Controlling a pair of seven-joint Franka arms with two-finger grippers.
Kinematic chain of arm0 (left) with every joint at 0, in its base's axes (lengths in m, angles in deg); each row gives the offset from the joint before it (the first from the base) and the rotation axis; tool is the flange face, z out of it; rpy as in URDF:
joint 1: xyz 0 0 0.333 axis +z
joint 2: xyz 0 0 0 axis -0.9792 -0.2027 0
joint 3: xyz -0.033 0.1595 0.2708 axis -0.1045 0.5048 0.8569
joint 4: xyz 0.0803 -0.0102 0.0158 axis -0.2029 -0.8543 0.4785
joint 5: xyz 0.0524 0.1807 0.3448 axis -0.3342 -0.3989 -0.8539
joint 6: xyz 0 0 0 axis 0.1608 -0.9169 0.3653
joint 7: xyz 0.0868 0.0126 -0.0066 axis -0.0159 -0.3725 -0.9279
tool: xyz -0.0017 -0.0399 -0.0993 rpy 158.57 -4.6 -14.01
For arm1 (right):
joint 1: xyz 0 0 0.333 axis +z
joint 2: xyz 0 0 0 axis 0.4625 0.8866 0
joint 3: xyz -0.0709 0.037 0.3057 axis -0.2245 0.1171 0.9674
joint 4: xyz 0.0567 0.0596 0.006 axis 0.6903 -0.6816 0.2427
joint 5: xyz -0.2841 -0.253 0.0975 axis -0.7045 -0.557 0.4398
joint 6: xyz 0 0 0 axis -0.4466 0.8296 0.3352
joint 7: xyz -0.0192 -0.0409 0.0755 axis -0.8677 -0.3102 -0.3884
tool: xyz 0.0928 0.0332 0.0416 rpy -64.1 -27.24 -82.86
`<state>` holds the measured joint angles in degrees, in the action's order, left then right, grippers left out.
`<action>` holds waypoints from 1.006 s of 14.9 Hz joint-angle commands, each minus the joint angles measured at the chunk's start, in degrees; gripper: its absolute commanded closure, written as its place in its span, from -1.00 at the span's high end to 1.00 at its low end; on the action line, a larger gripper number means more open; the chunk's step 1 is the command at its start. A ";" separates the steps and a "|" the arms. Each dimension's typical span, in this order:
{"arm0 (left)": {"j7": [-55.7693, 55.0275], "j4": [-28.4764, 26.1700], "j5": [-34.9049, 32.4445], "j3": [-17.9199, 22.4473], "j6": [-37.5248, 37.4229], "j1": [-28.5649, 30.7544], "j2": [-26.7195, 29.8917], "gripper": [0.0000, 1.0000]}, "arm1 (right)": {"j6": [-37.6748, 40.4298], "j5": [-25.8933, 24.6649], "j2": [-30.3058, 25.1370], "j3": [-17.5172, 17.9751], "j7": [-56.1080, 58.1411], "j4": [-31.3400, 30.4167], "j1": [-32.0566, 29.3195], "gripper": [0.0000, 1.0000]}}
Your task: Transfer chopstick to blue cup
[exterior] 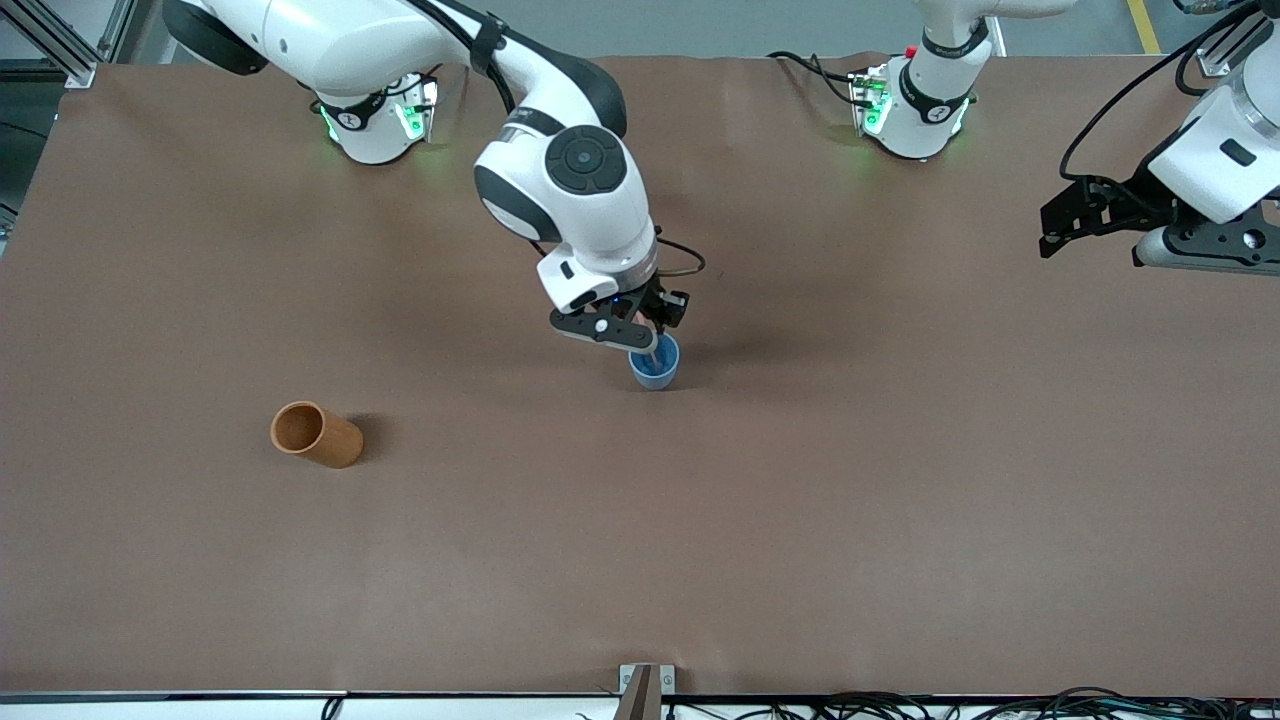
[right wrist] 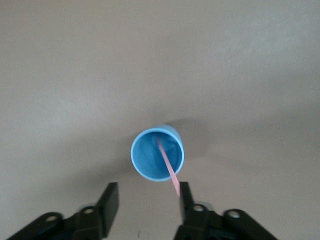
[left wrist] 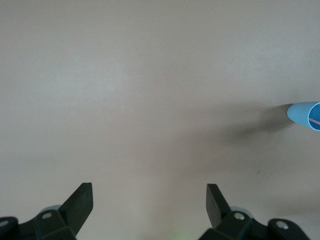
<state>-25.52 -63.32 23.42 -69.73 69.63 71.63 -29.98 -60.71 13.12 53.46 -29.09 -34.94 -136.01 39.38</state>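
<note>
The blue cup stands upright near the table's middle. The pale pink chopstick stands in it, its lower end on the cup's bottom, its upper end leaning over the rim against one finger of my right gripper. My right gripper is just above the cup, open, jaws wide apart and not clamping the stick. My left gripper is open and empty, up in the air over the left arm's end of the table. The cup and stick also show in the left wrist view.
An orange-brown cylindrical cup stands upright toward the right arm's end of the table, nearer the front camera than the blue cup. The brown table cover is bare around both cups.
</note>
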 commanded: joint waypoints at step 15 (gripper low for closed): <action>0.59 2.74 0.68 -0.11 0.18 0.34 -1.93 1.00 | 19.26 17.60 -29.82 -24.62 49.17 -1.07 -12.36 1.00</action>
<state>-25.50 -62.14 23.42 -69.73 70.21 71.66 -31.41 -43.27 26.21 28.01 -47.28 7.21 -134.76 26.95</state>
